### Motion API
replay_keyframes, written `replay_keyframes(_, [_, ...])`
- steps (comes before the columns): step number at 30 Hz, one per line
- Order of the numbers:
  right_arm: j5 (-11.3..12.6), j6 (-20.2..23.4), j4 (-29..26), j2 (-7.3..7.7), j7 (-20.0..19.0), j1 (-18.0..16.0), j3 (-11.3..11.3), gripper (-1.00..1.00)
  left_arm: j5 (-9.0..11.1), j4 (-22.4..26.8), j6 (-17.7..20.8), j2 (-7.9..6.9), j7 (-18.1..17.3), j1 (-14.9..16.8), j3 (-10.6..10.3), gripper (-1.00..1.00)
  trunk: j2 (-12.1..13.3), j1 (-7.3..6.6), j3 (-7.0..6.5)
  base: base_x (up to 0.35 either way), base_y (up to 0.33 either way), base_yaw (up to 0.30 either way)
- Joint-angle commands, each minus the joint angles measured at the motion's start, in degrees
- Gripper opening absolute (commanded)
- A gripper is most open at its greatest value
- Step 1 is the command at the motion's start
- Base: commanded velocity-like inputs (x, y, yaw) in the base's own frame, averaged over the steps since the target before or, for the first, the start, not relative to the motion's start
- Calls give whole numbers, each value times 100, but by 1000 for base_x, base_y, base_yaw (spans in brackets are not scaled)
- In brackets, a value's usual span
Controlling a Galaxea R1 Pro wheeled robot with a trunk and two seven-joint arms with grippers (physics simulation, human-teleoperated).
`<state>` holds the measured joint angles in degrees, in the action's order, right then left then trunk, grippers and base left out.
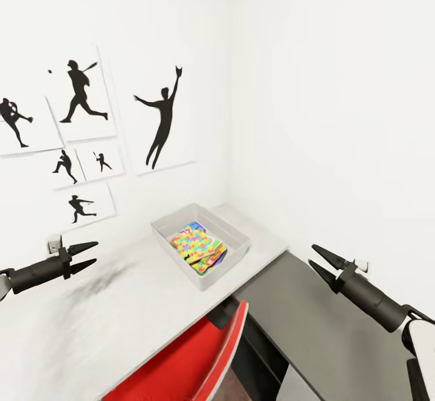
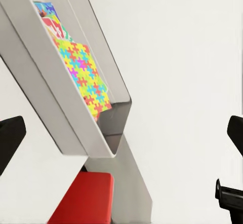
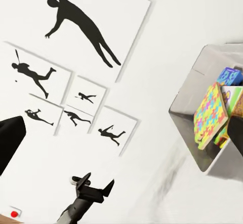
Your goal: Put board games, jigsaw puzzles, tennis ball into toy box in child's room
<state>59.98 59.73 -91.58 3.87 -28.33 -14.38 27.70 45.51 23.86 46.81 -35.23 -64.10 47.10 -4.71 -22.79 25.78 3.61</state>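
Observation:
The toy box (image 1: 225,266) stands on the table (image 1: 90,322) at the far corner by the walls. A jigsaw puzzle (image 1: 196,244) lies on top inside it, over other flat colourful boxes (image 1: 212,259). My left gripper (image 1: 95,253) hovers open and empty above the table, left of the box. On the other side, my right gripper (image 1: 312,254) is open and empty, level with the box. The left wrist view looks over the box's wall (image 2: 66,107) onto the puzzle (image 2: 83,77). In the right wrist view the puzzle (image 3: 210,115) leans beside a blue game box (image 3: 229,76). Tennis ball and bed are out of view.
A red chair (image 1: 193,359) is pushed against the table's near edge. A dark grey flat surface (image 1: 326,328) lies lower, right of the table. Black sports silhouettes (image 1: 160,120) hang on the left wall. White walls close the corner behind the box.

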Motion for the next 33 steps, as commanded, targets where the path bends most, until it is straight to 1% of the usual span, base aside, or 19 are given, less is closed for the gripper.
replay_keyframes(1, [-49, 23, 0, -2, -49, -6, -1, 100, 54, -5, 29, -5, -8, 8, -47, 100, -13, 1, 4, -290, 0, 0])
replay_keyframes(3, [-59, 27, 0, -34, -51, 5, -8, 100, 54, -3, 25, -4, -11, 9, -47, 100, -13, 1, -15, -253, 0, 0])
replay_keyframes(5, [-71, 27, -4, -101, -54, 85, -9, 100, 54, 26, 23, -4, -13, 6, -52, 100, -13, 1, -34, -159, 0, 0])
replay_keyframes(7, [-78, 27, -7, -185, -57, 280, -19, 100, 57, 82, 22, -3, -14, 3, -54, 100, -13, 1, -53, -74, 0, 0])
replay_keyframes(9, [-80, 27, -8, -215, -57, 397, -36, 100, 57, 104, 22, -2, -14, 2, -55, 100, -13, 1, -71, -38, 0, 0])
replay_keyframes(11, [-87, 27, -12, -234, -58, 472, -141, 100, 57, 118, 22, -4, -14, 1, -53, 100, -13, 1, -90, -16, 0, 0])
replay_keyframes(14, [-90, 17, -16, -240, -58, 509, -273, 100, 55, 124, 22, -8, -14, 1, -49, 100, -13, 1, -119, -7, 0, 0])
replay_keyframes(17, [-91, 8, -17, -244, -58, 536, -321, 100, 54, 126, 22, -10, -14, 1, -48, 100, -13, 1, -147, -2, 0, 0])
replay_keyframes(24, [-105, -11, -17, -231, -72, 651, -312, 100, 56, 127, 22, -6, -14, -1, -55, 100, -13, 1, -213, 0, 0, 0])
replay_keyframes(33, [-117, -22, -17, -218, -67, 681, -295, 100, 56, 128, 22, 8, -7, -3, -56, 100, -13, 1, -298, 0, 0, 0])
